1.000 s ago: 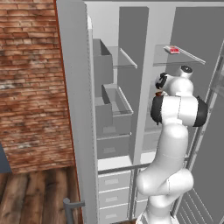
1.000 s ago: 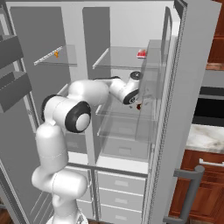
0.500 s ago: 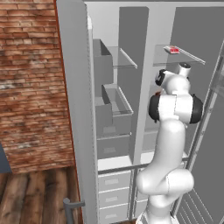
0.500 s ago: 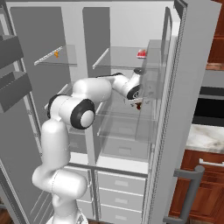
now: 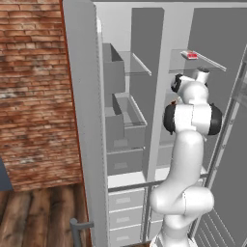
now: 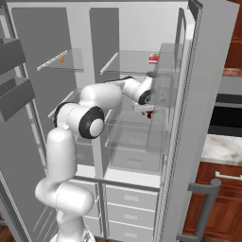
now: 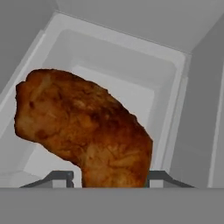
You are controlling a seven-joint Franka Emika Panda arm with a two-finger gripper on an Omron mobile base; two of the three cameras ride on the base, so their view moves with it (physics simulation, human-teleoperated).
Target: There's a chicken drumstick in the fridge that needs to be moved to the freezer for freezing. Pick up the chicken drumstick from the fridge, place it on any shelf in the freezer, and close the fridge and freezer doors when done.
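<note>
The chicken drumstick (image 7: 83, 127), dark reddish-brown, looms large in the hand view above a pale grey fridge drawer. Its narrow end sits between the fingertips of my gripper (image 7: 110, 177), and a small gap shows beside the left finger. In the right base view my gripper (image 6: 149, 105) reaches into the fridge (image 6: 142, 156) above a glass plate, with the drumstick (image 6: 150, 114) showing as a small red-brown bit under the hand. The freezer (image 6: 85, 33) is the narrower compartment on the left, and its clear shelf (image 6: 66, 61) is at the top. Both doors stand open.
A small flat red-and-white item (image 6: 153, 58) lies on the fridge's top glass plate. The open fridge door (image 6: 203, 118) stands close to the right of the hand. The freezer door (image 5: 84, 120) with grey bins (image 5: 126, 116) stands open on the left. A tiny orange item (image 6: 61, 58) rests on the freezer shelf.
The arm has reached a little deeper into the fridge. The jaws, wide open before, are still open around the drumstick.
</note>
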